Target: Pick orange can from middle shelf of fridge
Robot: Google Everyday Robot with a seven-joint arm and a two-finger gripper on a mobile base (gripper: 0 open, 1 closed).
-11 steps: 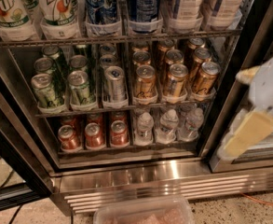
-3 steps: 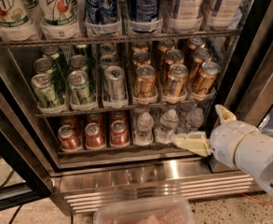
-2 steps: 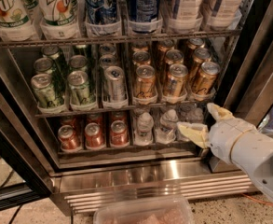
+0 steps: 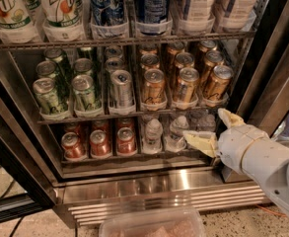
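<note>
- Camera view: gripper (image 4: 215,131) hangs just below the middle shelf (image 4: 134,113), at its right end, fingers spread wide, empty.
- Several orange cans stand on the middle shelf, right half.

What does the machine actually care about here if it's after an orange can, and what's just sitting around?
Job: shiny copper-orange cans; thin wire middle shelf; stainless-steel fridge; cream two-finger tool, open, low right beside the bottom rack.
Just there: green-and-white cans; red cans; small water bottles; tall bottles above; clear plastic tub below.
</note>
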